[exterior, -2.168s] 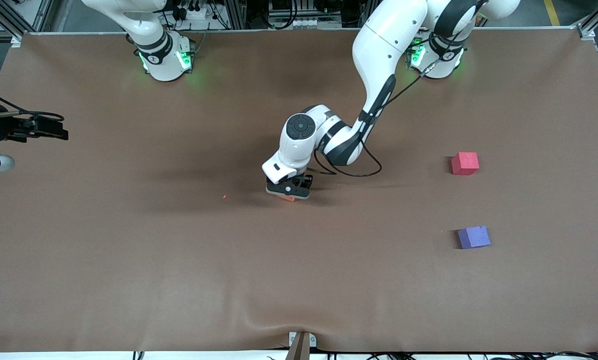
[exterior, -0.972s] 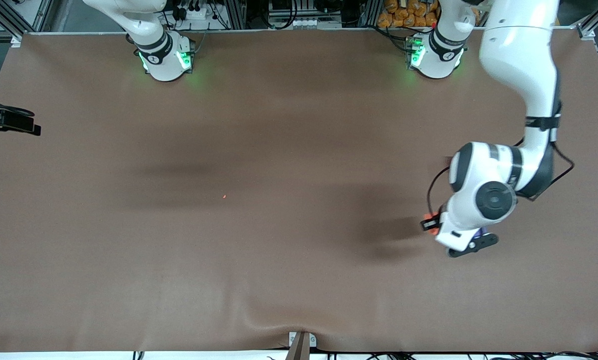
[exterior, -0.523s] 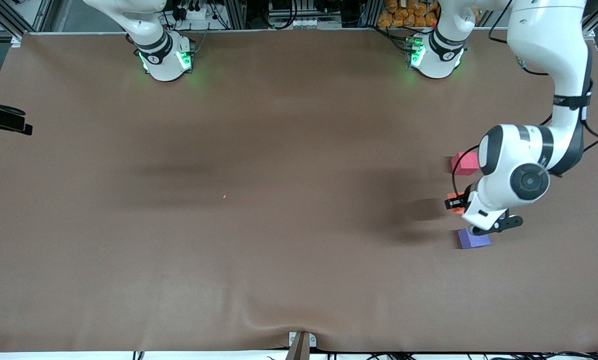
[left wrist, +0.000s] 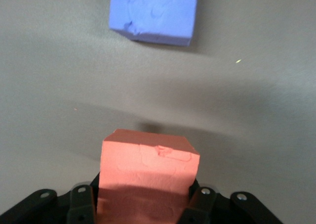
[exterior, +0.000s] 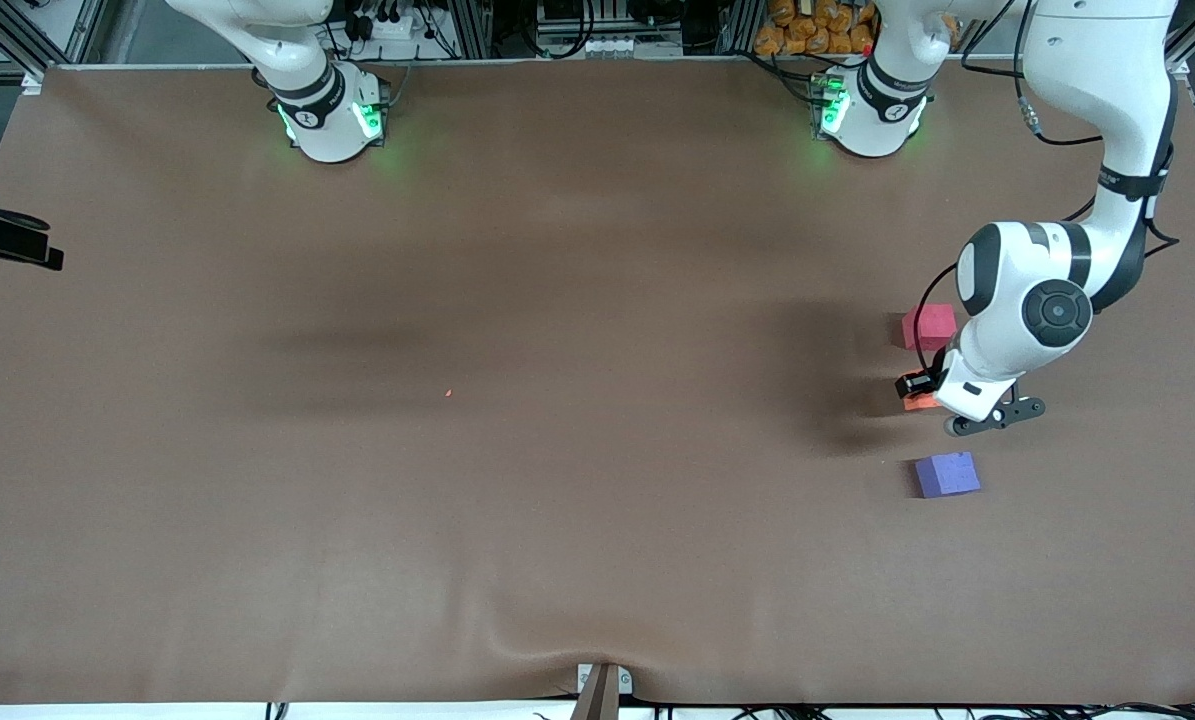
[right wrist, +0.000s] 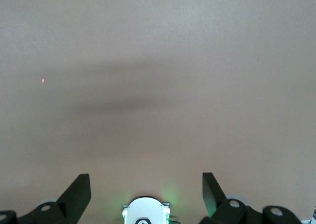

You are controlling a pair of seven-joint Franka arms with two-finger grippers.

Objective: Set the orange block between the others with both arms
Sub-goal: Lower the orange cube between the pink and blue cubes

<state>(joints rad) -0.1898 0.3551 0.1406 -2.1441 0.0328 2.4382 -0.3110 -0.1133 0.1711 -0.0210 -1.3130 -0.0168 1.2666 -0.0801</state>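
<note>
Placement step, judged from the scene. Left gripper [exterior: 919,392] clenched on orange block [exterior: 919,401], carried above the table [exterior: 557,500] over the gap between red block [exterior: 928,326] and purple block [exterior: 947,474]. Seems closer to the red one, well apart from the purple one. It does not touch the cloth yet.

In left wrist view: orange block [left wrist: 148,177] gripped between the fingers [left wrist: 81,204], purple block [left wrist: 153,14] ahead on bare cloth.

Right gripper [right wrist: 145,189] spread wide, holding nothing, waiting over bare table at the right arm's end; tiny orange crumb [right wrist: 43,80] on the cloth below.

Next, probably: shift a little toward the purple block to center, lower until the block sits flat, release, lift straight up so as not to drag it.
</note>
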